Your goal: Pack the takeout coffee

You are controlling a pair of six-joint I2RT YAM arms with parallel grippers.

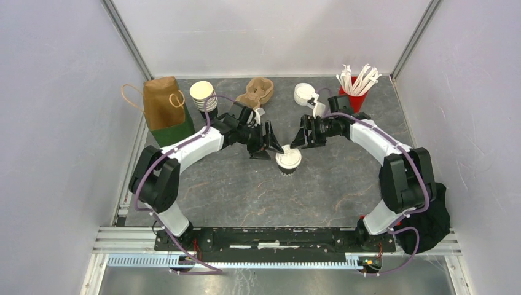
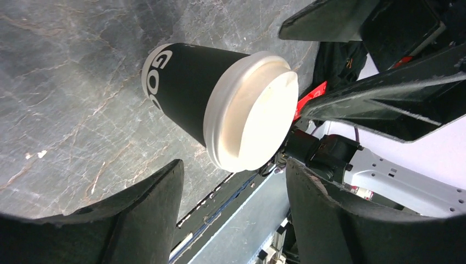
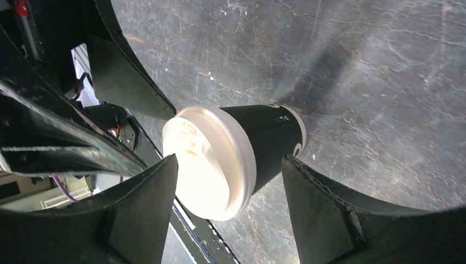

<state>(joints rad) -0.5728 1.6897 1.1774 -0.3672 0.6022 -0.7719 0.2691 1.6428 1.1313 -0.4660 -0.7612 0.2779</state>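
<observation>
The takeout coffee [image 1: 288,161], a black paper cup with a white lid, stands upright on the dark stone-look table [image 1: 246,190] near its middle. My left gripper [image 1: 268,147] hovers just left of and behind the cup, and my right gripper [image 1: 302,140] hovers just right of and behind it. In the left wrist view the cup [image 2: 187,88] lies beyond the open left gripper [image 2: 235,165], apart from both fingers. In the right wrist view the open right gripper [image 3: 228,162] straddles the cup's lid [image 3: 209,165]. Its right finger [image 3: 319,203] is apart from the cup's body.
Along the back stand a brown paper bag with a green base [image 1: 164,107], a stack of lidless cups [image 1: 203,95], a cardboard cup carrier [image 1: 257,92], a stack of white lids [image 1: 303,93] and a red cup of white sticks [image 1: 355,91]. Walls close in on both sides.
</observation>
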